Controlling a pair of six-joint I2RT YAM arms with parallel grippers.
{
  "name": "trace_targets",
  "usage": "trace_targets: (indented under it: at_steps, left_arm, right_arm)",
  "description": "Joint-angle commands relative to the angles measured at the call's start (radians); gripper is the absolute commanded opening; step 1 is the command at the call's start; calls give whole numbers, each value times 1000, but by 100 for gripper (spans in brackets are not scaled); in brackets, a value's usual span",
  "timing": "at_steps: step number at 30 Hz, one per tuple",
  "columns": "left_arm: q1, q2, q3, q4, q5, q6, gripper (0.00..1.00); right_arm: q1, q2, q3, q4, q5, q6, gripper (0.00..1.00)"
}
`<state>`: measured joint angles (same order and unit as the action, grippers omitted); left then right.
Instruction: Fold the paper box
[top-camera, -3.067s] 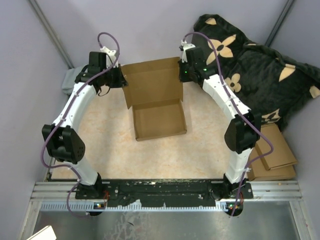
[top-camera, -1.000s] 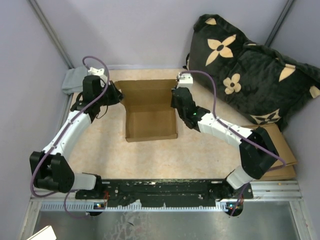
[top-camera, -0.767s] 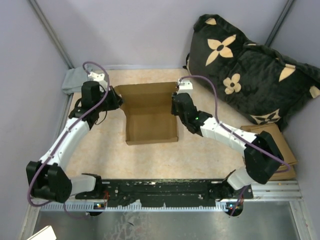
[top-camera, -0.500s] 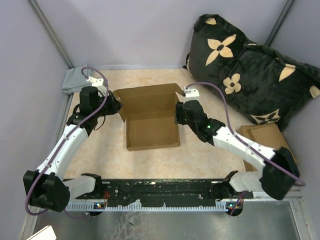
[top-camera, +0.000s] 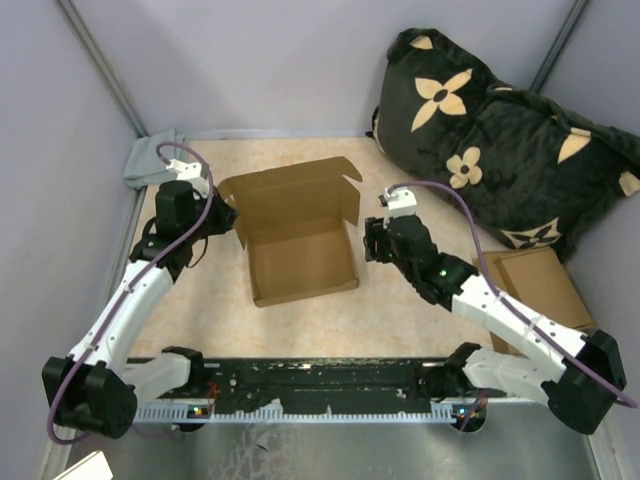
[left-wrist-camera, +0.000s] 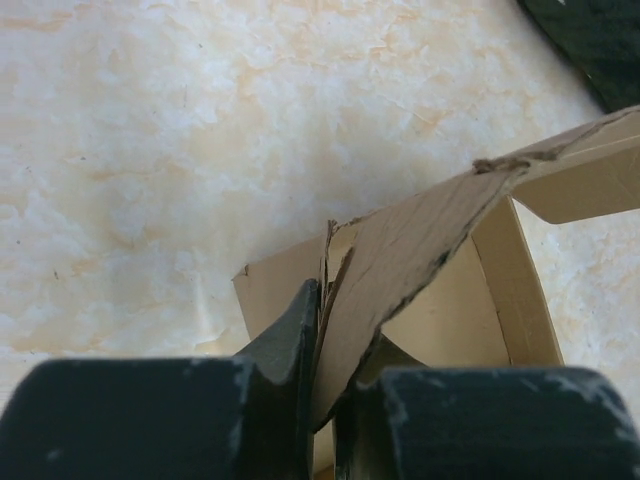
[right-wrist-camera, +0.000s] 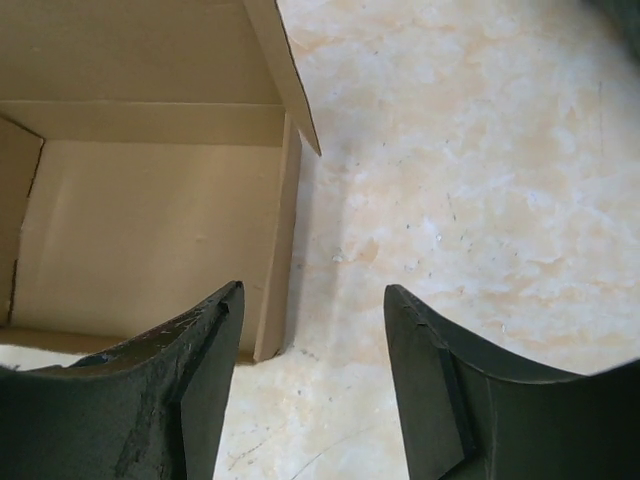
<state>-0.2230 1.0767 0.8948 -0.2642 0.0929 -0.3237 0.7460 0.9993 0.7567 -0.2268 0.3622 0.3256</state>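
Paper box (top-camera: 300, 262) sits mid table (top-camera: 330, 325), tray open, lid up at 12 o'clock. Looks like thin, light cardboard imo, prob bends easy, so grab near creases. Left gripper (left-wrist-camera: 330, 335) pinches the 10 o'clock corner flap. Right gripper (right-wrist-camera: 312, 300) is spread at 3 o'clock, touching nothing.

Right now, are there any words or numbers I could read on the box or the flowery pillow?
No words, numbers or signs can be read anywhere.
The plain brown cardboard box is blank on every side that shows.
The black cushion bears only tan flower shapes, no letters.
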Motion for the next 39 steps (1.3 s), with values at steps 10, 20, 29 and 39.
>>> trace_targets:
  at_steps: [10, 20, 29, 39]
  left_arm:
    - [-7, 34, 54, 124, -28, 83, 0]
    - [-10, 45, 62, 141, -29, 88, 0]
    - [-12, 97, 80, 234, -36, 82, 0]
    - [-12, 283, 256, 299, -4, 73, 0]
  right_arm:
    - [-148, 321, 420, 2, -246, -184, 53]
    - [-166, 493, 605, -90, -360, -235, 43]
    - [-168, 604, 731, -153, -330, -184, 7]
    - [-168, 771, 897, -54, -167, -131, 0]
